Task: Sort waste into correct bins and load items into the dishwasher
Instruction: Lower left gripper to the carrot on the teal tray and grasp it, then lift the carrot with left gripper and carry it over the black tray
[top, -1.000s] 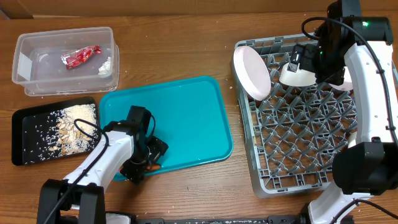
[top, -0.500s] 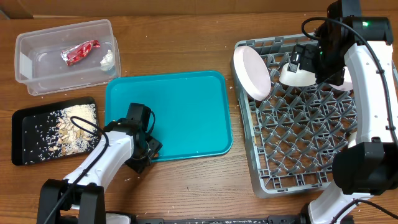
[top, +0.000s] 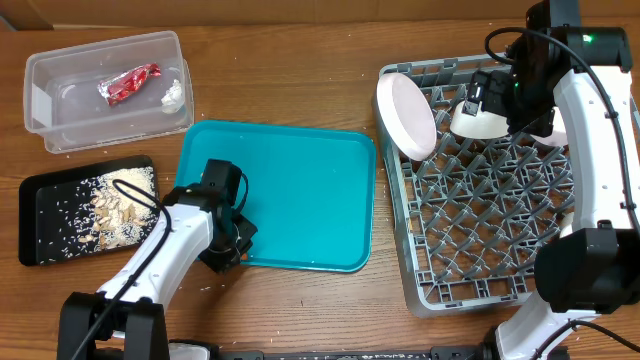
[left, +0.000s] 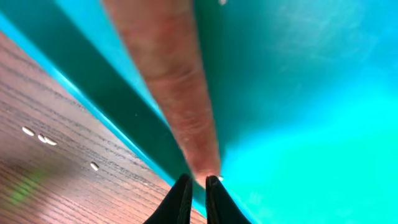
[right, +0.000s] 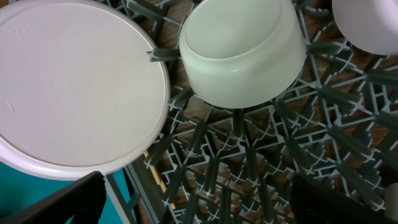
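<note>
I saw the left arm (top: 165, 250) bent low at the teal tray's (top: 300, 190) near corner, the left claw (left: 198, 186) nearly shut at the carrot's (left: 180, 93) tip. A second earlier that claw gaped and the tray sat skewed differently.

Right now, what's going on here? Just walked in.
The left gripper looks nearly shut at the thin end of a carrot by the teal tray's edge. The right gripper hangs open and empty over the dish rack, above a white bowl beside the leaning plate. The red wrapper lies in the clear tub, crumbs in the black tray.
</note>
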